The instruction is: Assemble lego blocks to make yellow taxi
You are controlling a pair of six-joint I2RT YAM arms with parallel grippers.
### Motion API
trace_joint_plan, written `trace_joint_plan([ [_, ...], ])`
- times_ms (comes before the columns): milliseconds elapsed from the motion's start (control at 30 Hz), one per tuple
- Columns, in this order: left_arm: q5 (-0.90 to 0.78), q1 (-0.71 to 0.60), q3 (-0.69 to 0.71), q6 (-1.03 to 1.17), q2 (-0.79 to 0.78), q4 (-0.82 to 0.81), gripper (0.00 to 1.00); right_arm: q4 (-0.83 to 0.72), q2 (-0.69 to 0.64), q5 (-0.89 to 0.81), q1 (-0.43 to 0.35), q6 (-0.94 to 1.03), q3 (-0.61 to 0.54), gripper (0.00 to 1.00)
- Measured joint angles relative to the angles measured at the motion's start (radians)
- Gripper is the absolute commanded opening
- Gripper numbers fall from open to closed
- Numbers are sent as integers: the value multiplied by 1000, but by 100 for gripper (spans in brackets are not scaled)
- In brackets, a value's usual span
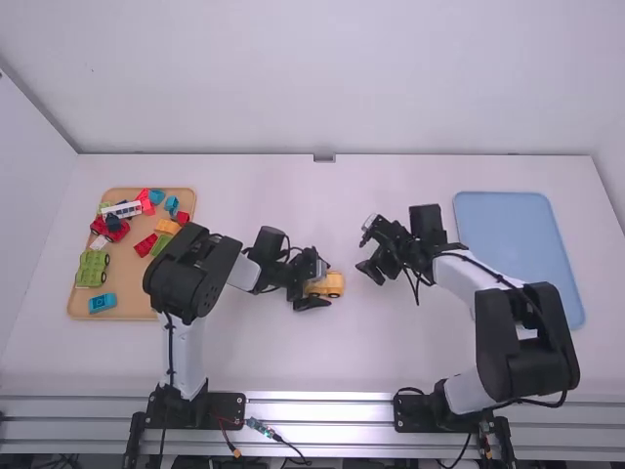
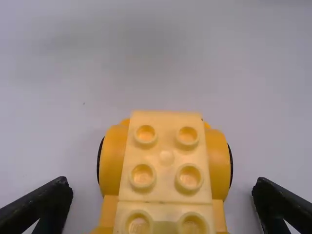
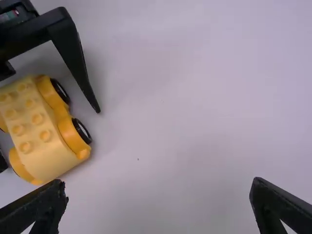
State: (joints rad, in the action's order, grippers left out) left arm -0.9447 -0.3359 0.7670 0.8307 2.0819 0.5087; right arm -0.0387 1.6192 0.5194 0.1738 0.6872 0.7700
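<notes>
Yellow car (image 2: 165,158) sits on the tabletop (image 1: 264,362), between the left tool's (image 2: 162,187) spread fingers, its long axis in line with that tool. The left tool is released and nearer the car; the right tool (image 3: 158,187), released and empty, stands apart on the car's right. Left wrist view exposes gaps at both flanks; right wrist view exposes wheels (image 3: 82,130) along one flank.

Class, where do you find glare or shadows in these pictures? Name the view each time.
High view: bright glare on the metal rail; left wrist view: a soft-edged shadow on the table, apart from the yellow car; right wrist view: faint shading beside the car and left jaws.
</notes>
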Motion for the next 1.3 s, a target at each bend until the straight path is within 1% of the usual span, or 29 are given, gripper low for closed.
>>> trace_joint_plan([
  [100, 3, 10, 3, -10, -15, -41, 99, 0, 0, -4, -2, -3, 0, 99],
  [167, 37, 38, 2, -19, -60, -136, 99, 0, 0, -3, -9, -4, 0, 99],
  [233, 95, 78, 1, -23, -124, -266, 99, 0, 0, -3, -18, -4, 0, 99],
  [267, 99, 80, 1, -22, -129, -275, 99, 0, 0, -3, -19, -5, 0, 99],
  [333, 190, 129, -2, -26, -221, -422, 99, 0, 0, -5, -27, -6, 0, 99],
  [433, 290, 163, 0, -27, -309, -553, 99, 0, 0, -6, -30, -7, 0, 99],
  [500, 391, 186, 0, -42, -386, -641, 99, 3, 0, -6, -30, -5, 0, 99],
  [533, 418, 190, 1, -52, -404, -657, 99, 5, 0, -6, -30, -6, 0, 99],
  [600, 525, 207, 1, -113, -460, -682, 99, 7, 0, -6, -30, -7, 0, 99],
  [633, 615, 227, 6, -177, -497, -682, 99, 5, 0, -6, -30, -5, 0, 99],
  [700, 708, 260, 24, -270, -528, -685, 99, 5, 0, -6, -30, -5, 0, 99],
  [767, 789, 324, 71, -394, -556, -719, 99, 4, 0, -6, -30, -7, 4, 99],
  [800, 819, 382, 114, -476, -566, -755, 99, 3, 0, -6, -30, -8, 9, 99],
  [833, 823, 395, 124, -491, -566, -763, 99, 2, 0, -6, -30, -6, 11, 99],
  [933, 849, 550, 247, -686, -564, -876, 99, -7, 0, -6, -30, -8, 34, 99],
  [967, 853, 564, 259, -705, -563, -886, 99, -9, 0, -6, -30, -4, 36, 99],
  [1000, 861, 631, 323, -792, -553, -938, 99, -18, 0, -6, -30, -5, 44, 99],
  [1067, 872, 702, 411, -889, -523, -996, 99, -29, 0, -6, -30, -5, 54, 99],
  [1133, 872, 747, 473, -947, -494, -1032, 99, -33, 0, -6, -30, -8, 59, 99],
  [1167, 863, 778, 528, -1001, -464, -1056, 99, -30, 0, -6, -30, -8, 62, 99],
  [1300, 813, 801, 609, -1092, -415, -1091, 99, -20, 0, -6, -30, -7, 62, 99],
])
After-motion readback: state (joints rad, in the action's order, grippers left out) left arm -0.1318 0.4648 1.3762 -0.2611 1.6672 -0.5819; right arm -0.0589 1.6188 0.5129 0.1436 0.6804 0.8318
